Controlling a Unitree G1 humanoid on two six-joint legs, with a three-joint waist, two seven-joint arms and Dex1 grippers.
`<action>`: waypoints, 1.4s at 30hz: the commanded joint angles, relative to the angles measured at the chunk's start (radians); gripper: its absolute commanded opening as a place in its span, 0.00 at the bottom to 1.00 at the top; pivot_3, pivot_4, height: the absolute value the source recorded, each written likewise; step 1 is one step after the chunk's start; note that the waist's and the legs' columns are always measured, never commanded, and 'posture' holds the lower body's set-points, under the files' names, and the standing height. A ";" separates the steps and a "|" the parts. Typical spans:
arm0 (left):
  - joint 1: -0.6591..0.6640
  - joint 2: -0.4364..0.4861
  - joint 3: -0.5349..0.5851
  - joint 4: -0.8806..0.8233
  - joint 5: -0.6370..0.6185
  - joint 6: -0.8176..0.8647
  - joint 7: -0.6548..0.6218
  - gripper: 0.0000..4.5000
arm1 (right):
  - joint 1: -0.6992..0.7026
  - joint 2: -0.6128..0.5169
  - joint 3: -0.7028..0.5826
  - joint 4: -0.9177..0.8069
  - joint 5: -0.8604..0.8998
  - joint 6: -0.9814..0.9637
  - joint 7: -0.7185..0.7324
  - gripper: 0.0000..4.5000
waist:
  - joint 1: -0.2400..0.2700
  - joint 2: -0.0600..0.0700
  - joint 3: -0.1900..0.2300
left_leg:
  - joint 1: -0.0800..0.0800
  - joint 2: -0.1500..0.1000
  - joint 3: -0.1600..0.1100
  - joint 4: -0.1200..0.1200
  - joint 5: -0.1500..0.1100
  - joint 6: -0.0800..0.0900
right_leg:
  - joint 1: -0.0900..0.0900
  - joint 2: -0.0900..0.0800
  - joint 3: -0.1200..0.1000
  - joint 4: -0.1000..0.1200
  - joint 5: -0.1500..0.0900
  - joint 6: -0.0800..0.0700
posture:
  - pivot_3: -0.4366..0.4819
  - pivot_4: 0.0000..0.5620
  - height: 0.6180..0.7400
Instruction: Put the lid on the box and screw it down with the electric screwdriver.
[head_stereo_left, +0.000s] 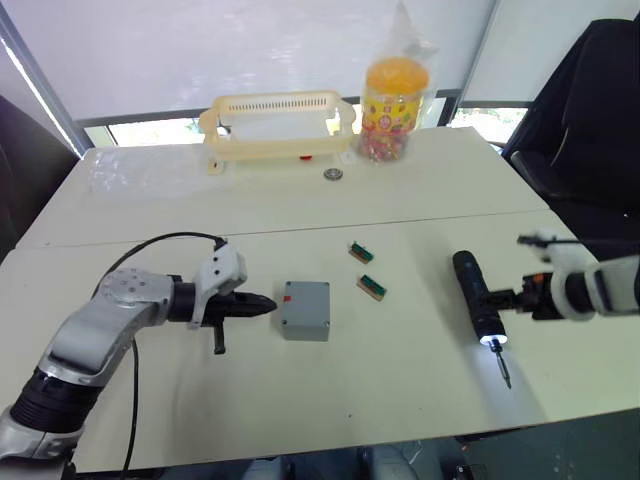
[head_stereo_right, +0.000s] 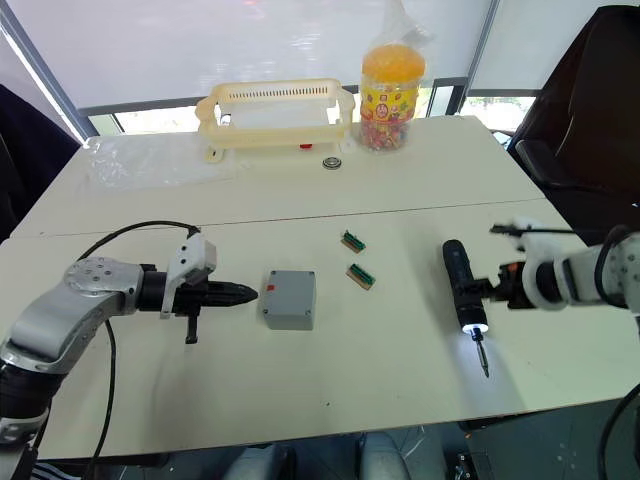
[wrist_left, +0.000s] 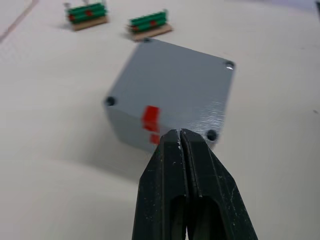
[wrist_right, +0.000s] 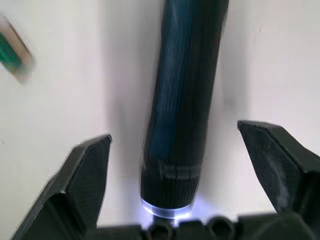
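The grey box (head_stereo_left: 306, 310) stands on the white table, a red mark on the side that faces my left gripper. The lid (wrist_left: 170, 85) lies flat on top of it, screw holes showing at its corners. My left gripper (wrist_left: 180, 135) is shut and empty, its tips just short of the box's red-marked side. To the right, the black electric screwdriver (head_stereo_left: 475, 295) lies flat on the table with its white light on and its bit toward the front edge. My right gripper (wrist_right: 177, 142) is open, one finger on each side of the screwdriver's body, not touching it.
Two small green terminal blocks (head_stereo_left: 361, 252) (head_stereo_left: 372, 287) lie between box and screwdriver. At the back stand a yellow basket (head_stereo_left: 280, 125), a candy jar in a plastic bag (head_stereo_left: 392, 105) and a small metal ring (head_stereo_left: 333, 174). A black chair (head_stereo_left: 590, 100) is at the right.
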 joint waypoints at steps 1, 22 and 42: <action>-0.001 -0.040 0.068 0.019 -0.017 0.022 0.083 0.00 | -0.045 0.039 -0.096 0.010 -0.004 -0.047 0.080 0.98 | 0.003 -0.001 0.000 | 0.000 0.000 -0.001 0.000 0.000 0.000 | 0.000 0.000 -0.001 0.000 0.000 0.000 | 0.48 0.27 1.00; 0.194 -0.189 0.065 -0.126 -0.031 0.154 0.336 0.00 | 0.340 0.559 0.232 -0.479 -0.423 -0.599 0.074 0.01 | 0.003 -0.002 -0.002 | 0.001 -0.001 -0.007 0.000 0.002 -0.003 | 0.001 -0.001 0.000 0.003 0.003 0.001 | 0.48 0.27 1.00; -0.083 -0.218 -0.135 0.279 0.098 -0.067 0.096 0.00 | 0.388 0.764 0.389 -0.542 -0.505 -0.514 0.081 0.01 | 0.003 -0.003 -0.002 | 0.002 -0.004 -0.007 0.000 0.003 -0.005 | 0.001 0.000 -0.001 0.005 0.003 0.000 | 0.48 0.27 1.00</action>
